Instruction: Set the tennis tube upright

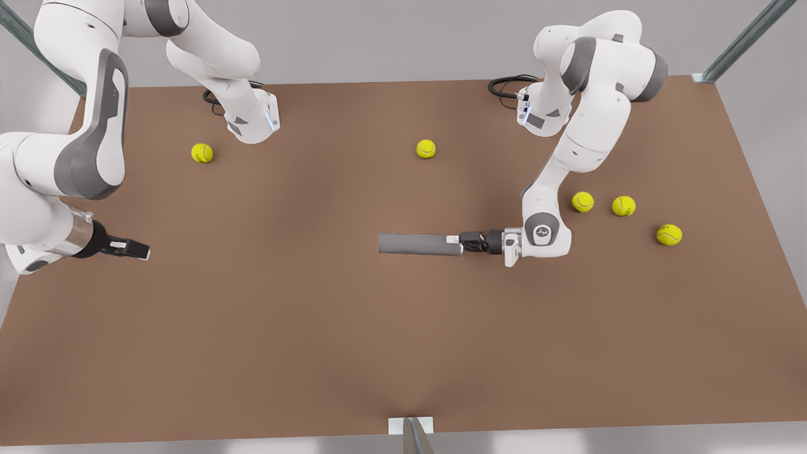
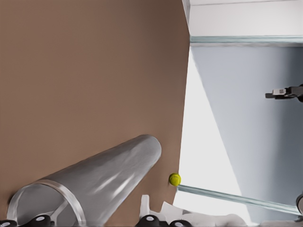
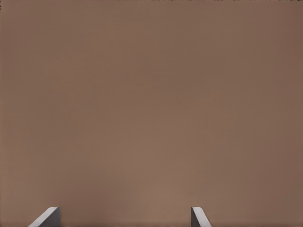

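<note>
The tennis tube [image 1: 420,244] lay flat on the brown table [image 1: 315,328], just to the 3 o'clock side of its middle in the front view, long axis running 9 to 3. The left gripper [image 1: 455,240] was at the tube's 3 o'clock end, fingers still apart at the rim there; its wrist view looked down the open, silvery mouth [image 2: 42,203]. It looked light, stiff and thin-walled, with a smooth, probably slippery skin, so a hold on the rim seemed the sensible purchase for tipping it up. The right gripper [image 1: 135,249] waited at 9 o'clock, fingers [image 3: 46,217] apart over bare table. Tennis balls [image 1: 582,202] lay scattered.
</note>
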You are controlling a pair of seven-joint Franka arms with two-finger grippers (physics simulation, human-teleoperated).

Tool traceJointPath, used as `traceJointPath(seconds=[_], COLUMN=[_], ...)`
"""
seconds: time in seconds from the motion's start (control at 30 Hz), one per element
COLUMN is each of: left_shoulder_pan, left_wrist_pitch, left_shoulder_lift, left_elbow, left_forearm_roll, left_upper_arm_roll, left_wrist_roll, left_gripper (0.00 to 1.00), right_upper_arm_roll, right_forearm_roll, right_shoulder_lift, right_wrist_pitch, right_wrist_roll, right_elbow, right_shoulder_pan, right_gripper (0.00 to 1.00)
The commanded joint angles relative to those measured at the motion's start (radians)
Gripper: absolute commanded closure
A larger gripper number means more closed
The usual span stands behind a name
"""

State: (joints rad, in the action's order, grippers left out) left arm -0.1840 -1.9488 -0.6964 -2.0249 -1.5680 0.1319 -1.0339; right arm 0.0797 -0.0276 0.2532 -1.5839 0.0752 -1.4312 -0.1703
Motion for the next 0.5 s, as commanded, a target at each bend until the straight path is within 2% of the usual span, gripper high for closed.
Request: traceJointPath(seconds=[0.0,0.47], left_shoulder_pan=[0.000,0.001], left_wrist_pitch=[0.001,0.010], left_shoulder_lift=[0.000,0.008], left_elbow=[0.000,-0.011], left_forearm_roll=[0.000,0.020], left_upper_arm_roll=[0.000,-0.002], left_wrist_roll=[0.000,-0.020], left_gripper=[0.36,0.50], right_upper_arm_roll=[0.000,0.002], right_forearm_roll=[0.000,-0.002], right_shoulder_lift=[0.000,0.008], right_wrist_pitch=[-0.001,-0.004], right_wrist_roll=[0.000,0.000], right_elbow=[0.000,0.002], right_shoulder_pan=[0.000,0.005], right_gripper=[0.00,0.00])
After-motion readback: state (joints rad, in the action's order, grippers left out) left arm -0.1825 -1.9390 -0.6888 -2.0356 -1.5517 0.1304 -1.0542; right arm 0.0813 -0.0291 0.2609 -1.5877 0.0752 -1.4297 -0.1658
